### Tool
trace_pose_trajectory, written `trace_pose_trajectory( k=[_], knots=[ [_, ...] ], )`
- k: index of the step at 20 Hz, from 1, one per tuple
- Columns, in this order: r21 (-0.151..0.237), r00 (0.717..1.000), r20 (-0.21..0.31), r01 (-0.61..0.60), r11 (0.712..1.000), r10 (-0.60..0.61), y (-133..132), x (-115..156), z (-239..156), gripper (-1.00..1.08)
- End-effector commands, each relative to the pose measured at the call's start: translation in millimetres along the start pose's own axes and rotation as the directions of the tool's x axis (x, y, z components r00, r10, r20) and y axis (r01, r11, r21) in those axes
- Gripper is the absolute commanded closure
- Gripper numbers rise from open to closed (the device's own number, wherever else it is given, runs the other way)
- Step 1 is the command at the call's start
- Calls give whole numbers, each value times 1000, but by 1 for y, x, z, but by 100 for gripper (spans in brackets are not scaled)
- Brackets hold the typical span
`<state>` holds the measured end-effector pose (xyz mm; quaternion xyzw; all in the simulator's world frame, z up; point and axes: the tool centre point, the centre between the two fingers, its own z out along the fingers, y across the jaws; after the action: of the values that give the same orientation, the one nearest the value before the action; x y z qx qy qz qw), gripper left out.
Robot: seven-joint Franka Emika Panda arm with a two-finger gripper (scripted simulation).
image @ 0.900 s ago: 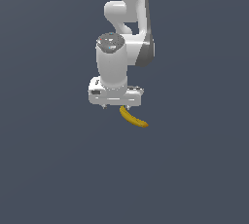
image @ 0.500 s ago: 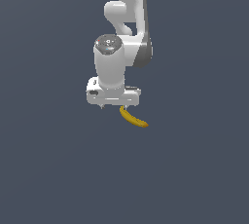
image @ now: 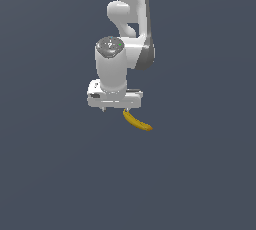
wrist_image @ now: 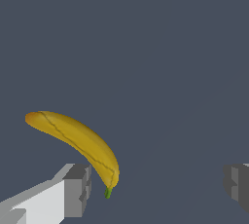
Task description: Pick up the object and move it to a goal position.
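The white Franka arm [image: 127, 19] reaches down from the top of the exterior view over a plain dark grey-blue floor [image: 200, 174], its wrist pointing straight down. The gripper [image: 114, 108] sits at the bottom of the arm, its white body crosswise in the exterior view.

In the wrist view the two grey fingers [wrist_image: 78, 189] stand wide apart, one near each side of the frame, and the banana's stem end shows between them, near the left one. The hand is open close to its full spread and holds nothing.

The banana [image: 136, 121] lies on the floor just beside the hand. In the exterior view it pokes out from under the gripper body toward the exterior view's right, curving away from it. In the wrist view the banana [wrist_image: 78, 142] lies close to one finger, its green-tipped stem end next to that finger's pad, while the rest of the fruit arcs away from the gap between the fingers. Whether the stem touches the finger cannot be told. The fruit is off centre, not lined up between the pads.

Against the exterior views from 0.9 s and 0.5 s ago, the arm and the gripper have shifted a little to the left, while the banana has not moved.
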<state>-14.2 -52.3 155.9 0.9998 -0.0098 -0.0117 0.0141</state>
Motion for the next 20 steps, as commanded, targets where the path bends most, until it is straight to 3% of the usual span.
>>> trace_pose_trajectory(
  k=[1, 7, 12, 15, 20],
  knots=[
    [0, 1000, 0, 17, 1000, -17, -2, -1, 2, -92],
    [-1, 994, -2, 108, 994, -108, -12, -3, 14, -92],
    [-1, 973, -6, 229, 973, -229, -26, -7, 28, -92],
    [0, 947, -9, 320, 947, -320, -37, -11, 39, -92],
    [2, 879, -18, 476, 879, -476, -58, -18, 58, -92]
  ],
)
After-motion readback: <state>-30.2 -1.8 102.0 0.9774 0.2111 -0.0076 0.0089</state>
